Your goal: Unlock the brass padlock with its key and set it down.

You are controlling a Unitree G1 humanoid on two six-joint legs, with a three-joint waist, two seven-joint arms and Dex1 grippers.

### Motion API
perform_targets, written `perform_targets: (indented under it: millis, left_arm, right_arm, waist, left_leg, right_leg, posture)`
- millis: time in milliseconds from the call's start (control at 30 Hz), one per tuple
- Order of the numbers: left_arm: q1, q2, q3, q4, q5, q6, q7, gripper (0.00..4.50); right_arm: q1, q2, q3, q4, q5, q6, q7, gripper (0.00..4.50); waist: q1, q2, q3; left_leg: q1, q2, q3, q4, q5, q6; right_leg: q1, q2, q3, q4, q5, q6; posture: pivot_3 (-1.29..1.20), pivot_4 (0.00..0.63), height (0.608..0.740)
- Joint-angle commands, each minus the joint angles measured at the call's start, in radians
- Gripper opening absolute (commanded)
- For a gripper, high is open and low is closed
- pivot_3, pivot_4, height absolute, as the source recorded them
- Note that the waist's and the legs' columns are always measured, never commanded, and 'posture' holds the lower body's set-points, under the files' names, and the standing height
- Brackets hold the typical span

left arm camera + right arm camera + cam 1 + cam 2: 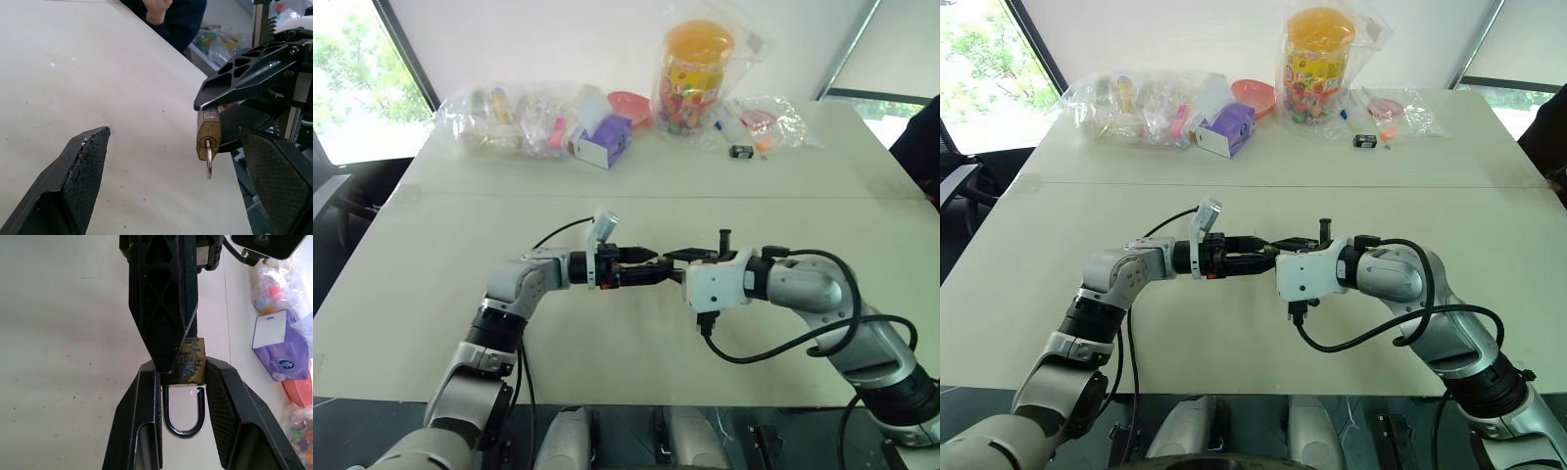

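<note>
Right tool [182, 382] clamped on small yellowish-brass padlock [190, 366], silvery key [209, 159] in its keyhole, left tool [186, 171] spread wide around it, above pale counter [460, 255].

Brass, black and pale beige

Yellowish-brass padlock [191, 365] with silvery shackle and key [209, 159]; black cross-hatched fingers [80, 171]; beige desk [607, 362]; purple-and-white box [603, 142] far off.

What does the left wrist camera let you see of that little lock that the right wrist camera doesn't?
The left wrist view shows the keyhole end of the brass padlock, with the key hanging from it, and the left gripper, jaws open. The right wrist view shows the silvery shackle, one leg seemingly lifted out of the body, and a purple box. Both show the right gripper clamping the padlock above the pale table.
</note>
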Motion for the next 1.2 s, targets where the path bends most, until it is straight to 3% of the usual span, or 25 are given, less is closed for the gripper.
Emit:
perform_targets:
  millis: [33, 233, 433, 567, 667, 733, 800, 1033, 1067, 1200]
  left_arm:
    - [-0.025, -0.012, 0.002, 0.013, 0.012, -0.03, -0.008, 3.06]
    - [-0.036, -0.011, 0.017, 0.032, 0.012, -0.028, -0.022, 0.07]
    - [-0.029, 0.008, 0.018, 0.011, 0.01, -0.019, -0.036, 0.02]
    - [-0.032, 0.024, 0.03, -0.011, -0.006, -0.005, -0.038, 0.0]
    - [-0.024, 0.045, 0.021, -0.014, 0.008, -0.031, -0.051, 0.0]
    - [-0.02, 0.051, 0.016, -0.015, 0.013, -0.041, -0.055, 0.0]
    - [-0.012, 0.064, 0.004, -0.027, 0.016, -0.051, -0.078, 0.0]
    - [-0.011, 0.064, 0.008, -0.071, -0.017, -0.012, -0.105, 0.0]
    - [-0.011, 0.064, 0.009, -0.074, -0.02, -0.008, -0.105, 0.0]
    - [-0.02, 0.058, 0.018, -0.077, -0.03, 0.003, -0.101, 0.0]
  right_arm:
    - [-0.02, 0.003, -0.011, -0.054, -0.003, 0.002, -0.004, 0.69]
    - [-0.008, 0.002, -0.01, -0.066, -0.01, 0.013, -0.003, 0.69]
    - [-0.009, 0.009, -0.007, -0.063, -0.001, 0.029, 0.003, 0.69]
    - [0.002, 0.017, -0.022, -0.067, 0.037, 0.078, 0.016, 2.66]
    - [0.053, 0.024, -0.131, -0.104, 0.141, 0.211, 0.016, 4.24]
    - [0.061, 0.038, -0.177, -0.125, 0.197, 0.281, 0.007, 4.41]
    - [0.052, 0.092, -0.254, -0.146, 0.29, 0.401, -0.025, 3.93]
    - [0.029, 0.213, -0.263, -0.158, 0.391, 0.555, -0.156, 0.36]
    - [0.03, 0.22, -0.253, -0.154, 0.392, 0.557, -0.17, 0.09]
    - [0.039, 0.251, -0.205, -0.128, 0.39, 0.545, -0.229, 0.09]
  waist:
    - [0.0, 0.0, 0.0]
    - [-0.001, 0.0, 0.0]
    - [-0.001, 0.0, 0.0]
    - [-0.002, 0.0, 0.0]
    - [0.003, 0.0, 0.0]
    - [0.004, 0.0, 0.0]
    - [0.003, 0.0, 0.0]
    - [-0.001, 0.0, 0.0]
    - [-0.001, 0.0, 0.0]
    - [-0.002, 0.0, 0.0]
  left_leg:
    - [0.0, 0.0, 0.0, 0.0, 0.0, 0.0]
    - [0.0, 0.0, 0.0, 0.0, 0.0, 0.0]
    - [0.0, 0.0, 0.0, 0.0, 0.0, 0.0]
    - [0.0, 0.0, 0.0, 0.0, 0.0, 0.0]
    - [0.0, 0.0, 0.0, 0.0, 0.0, 0.0]
    - [-0.001, 0.0, 0.0, 0.0, 0.0, 0.0]
    - [-0.001, 0.0, 0.0, 0.0, 0.0, 0.0]
    - [-0.001, 0.001, 0.0, 0.0, 0.0, 0.0]
    - [-0.001, 0.001, 0.0, 0.0, 0.0, 0.0]
    - [-0.001, 0.0, 0.0, 0.0, 0.0, 0.0]
  right_leg:
    - [0.0, 0.0, 0.0, 0.0, 0.0, 0.0]
    - [0.0, 0.0, 0.0, 0.0, 0.0, 0.0]
    - [0.0, 0.0, 0.0, 0.0, 0.0, 0.0]
    - [0.0, 0.0, 0.0, 0.0, 0.0, 0.0]
    - [0.0, 0.0, 0.0, 0.0, 0.0, 0.0]
    - [0.0, -0.001, 0.0, 0.0, 0.0, 0.0]
    - [0.0, -0.001, 0.0, 0.0, 0.0, 0.0]
    - [-0.001, -0.001, 0.0, 0.0, 0.0, 0.0]
    - [-0.001, -0.001, 0.0, 0.001, 0.0, 0.0]
    - [-0.001, -0.001, 0.0, 0.001, 0.0, 0.0]
  posture:
    - [0.0, 0.15, 0.735]
    - [0.0, 0.15, 0.735]
    - [0.0, 0.15, 0.735]
    - [0.0, 0.15, 0.735]
    - [0.0, 0.15, 0.735]
    - [0.0, 0.15, 0.735]
    - [0.0, 0.15, 0.735]
    - [0.0, 0.15, 0.735]
    - [0.0, 0.15, 0.735]
    - [0.0, 0.15, 0.735]
